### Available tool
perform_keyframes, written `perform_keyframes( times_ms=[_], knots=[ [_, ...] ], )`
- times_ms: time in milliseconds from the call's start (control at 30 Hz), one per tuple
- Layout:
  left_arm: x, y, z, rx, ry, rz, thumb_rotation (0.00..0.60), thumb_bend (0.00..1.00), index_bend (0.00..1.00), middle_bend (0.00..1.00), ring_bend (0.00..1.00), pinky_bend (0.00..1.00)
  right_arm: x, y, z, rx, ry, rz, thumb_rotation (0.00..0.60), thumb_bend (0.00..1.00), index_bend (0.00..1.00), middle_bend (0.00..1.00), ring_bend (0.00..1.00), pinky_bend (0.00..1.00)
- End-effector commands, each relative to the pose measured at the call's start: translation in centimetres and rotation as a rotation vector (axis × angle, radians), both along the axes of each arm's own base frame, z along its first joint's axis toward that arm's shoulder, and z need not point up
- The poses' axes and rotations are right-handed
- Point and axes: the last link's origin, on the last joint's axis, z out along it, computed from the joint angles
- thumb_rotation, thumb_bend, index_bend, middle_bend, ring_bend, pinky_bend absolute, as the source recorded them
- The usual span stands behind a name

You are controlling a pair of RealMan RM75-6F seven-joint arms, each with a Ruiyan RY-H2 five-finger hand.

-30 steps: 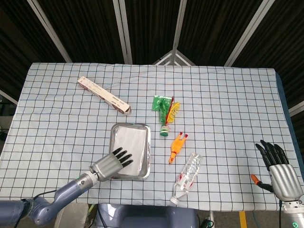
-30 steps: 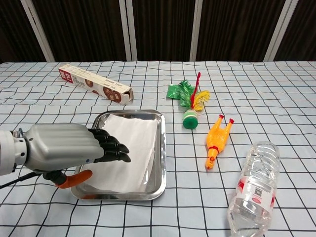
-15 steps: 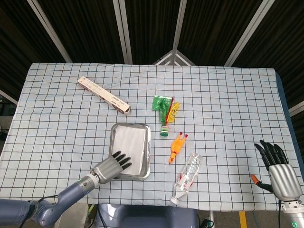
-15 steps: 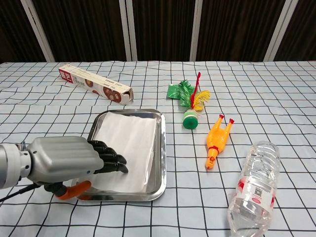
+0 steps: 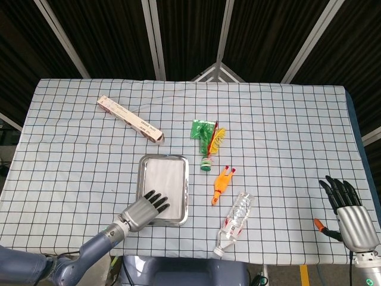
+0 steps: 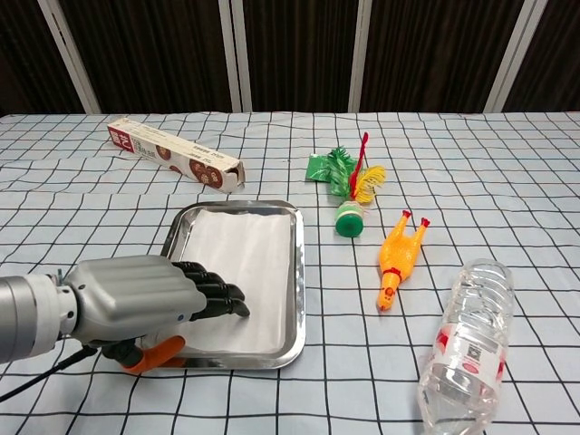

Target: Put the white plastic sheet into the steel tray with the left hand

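Low at the frame's left, my left hand (image 6: 149,304) rests empty, fingers slightly spread, in the near end of the tray (image 6: 296,272), where the sheet (image 6: 240,263) lies flat, while my right hand (image 5: 348,205) waits open at lower right.

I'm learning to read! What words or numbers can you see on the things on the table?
Long box: there is printing on its side and red end, but it is too small and blurred to read.
Plastic bottle: it has a red and white label, too blurred to read.
Green shuttlecock package: no readable words.
Steel tray, white plastic sheet, rubber chicken, both hands: no writing visible.
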Motion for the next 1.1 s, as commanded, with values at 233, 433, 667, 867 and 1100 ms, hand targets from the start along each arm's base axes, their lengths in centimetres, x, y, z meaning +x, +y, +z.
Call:
perform_keyframes(
  times_ms=[233, 433, 667, 867, 1100],
  knots=[
    [0.2, -0.3, 0.5, 0.016, -0.020, 0.000, 0.600, 0.69, 0.00, 0.00, 0.00, 0.00, 0.0, 0.0, 0.0, -0.002, 0.000, 0.001, 0.600, 0.29, 0.00, 0.00, 0.00, 0.00],
    [0.5, -0.3, 2.9, 0.081, -0.102, 0.021, 0.600, 0.59, 0.00, 0.00, 0.00, 0.00, 0.0, 0.0, 0.0, -0.003, 0.000, 0.001, 0.600, 0.29, 0.00, 0.00, 0.00, 0.00],
    [-0.6, 0.3, 7.6, 0.233, -0.233, 0.085, 0.600, 0.27, 0.00, 0.00, 0.00, 0.00, 0.0, 0.0, 0.0, -0.005, 0.001, 0.003, 0.600, 0.29, 0.00, 0.00, 0.00, 0.00],
    [-5.1, -1.3, 12.8, 0.460, -0.352, 0.146, 0.600, 0.13, 0.00, 0.00, 0.00, 0.00, -0.1, 0.0, 0.0, -0.007, 0.005, -0.002, 0.600, 0.29, 0.00, 0.00, 0.00, 0.00],
    [-11.4, -5.7, 16.0, 0.606, -0.375, 0.234, 0.600, 0.11, 0.00, 0.00, 0.00, 0.00, 0.0, -0.1, -0.2, -0.007, 0.015, -0.003, 0.600, 0.29, 0.00, 0.00, 0.00, 0.00]
  ],
)
